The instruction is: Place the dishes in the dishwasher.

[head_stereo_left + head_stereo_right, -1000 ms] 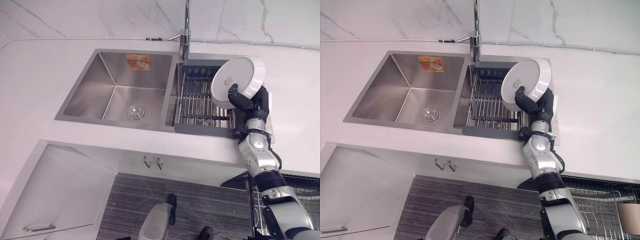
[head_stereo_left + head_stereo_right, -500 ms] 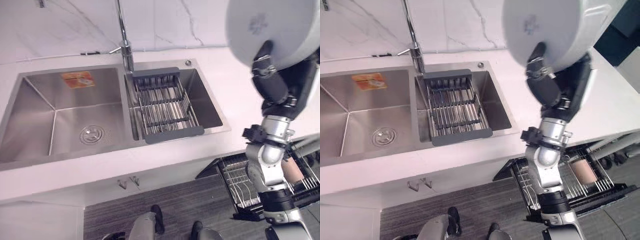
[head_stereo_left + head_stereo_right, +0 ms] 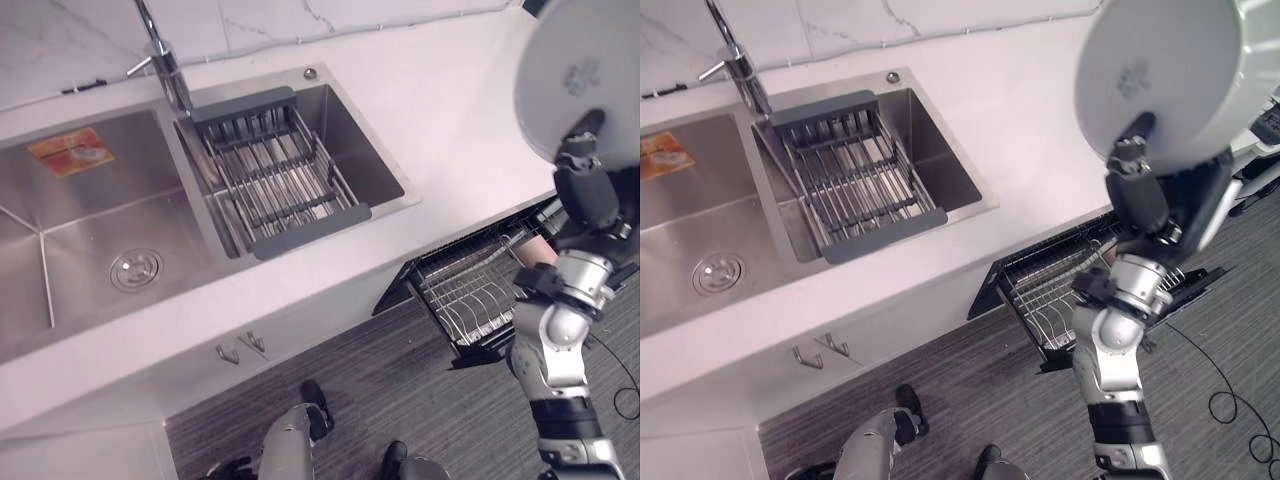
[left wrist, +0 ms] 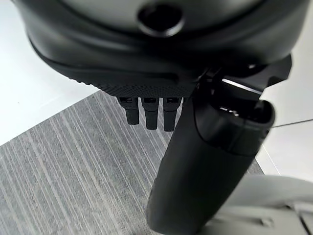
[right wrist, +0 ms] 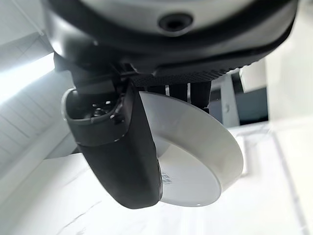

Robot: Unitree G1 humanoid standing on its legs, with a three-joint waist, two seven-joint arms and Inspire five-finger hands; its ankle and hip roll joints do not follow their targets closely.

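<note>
My right hand (image 3: pixel 1139 193) is raised high and shut on a white deep dish (image 3: pixel 1170 70), with its thumb (image 5: pixel 120 156) across the dish's underside (image 5: pixel 195 171) and its fingers behind the rim. The dish's underside faces me, and it hangs above the open dishwasher's pulled-out wire rack (image 3: pixel 470 292), well clear of it. The rack (image 3: pixel 1050 290) sticks out below the counter's edge, with a brownish cup (image 3: pixel 536 256) partly showing in it. My left hand (image 4: pixel 146 63) hangs low over the grey floor, fingers relaxed, holding nothing.
A double steel sink (image 3: pixel 90 215) sits in the white counter (image 3: pixel 440 100). A grey drying rack (image 3: pixel 275 175) lies over its right basin, with the tap (image 3: pixel 160 55) behind it. Cabinet handles (image 3: pixel 240 348) show below the counter. Grey striped floor (image 3: pixel 990 390) lies in front.
My right hand has carried the dish from over the sink's drying rack up and to the right, to above the dishwasher rack. The camera has swung right with it.
</note>
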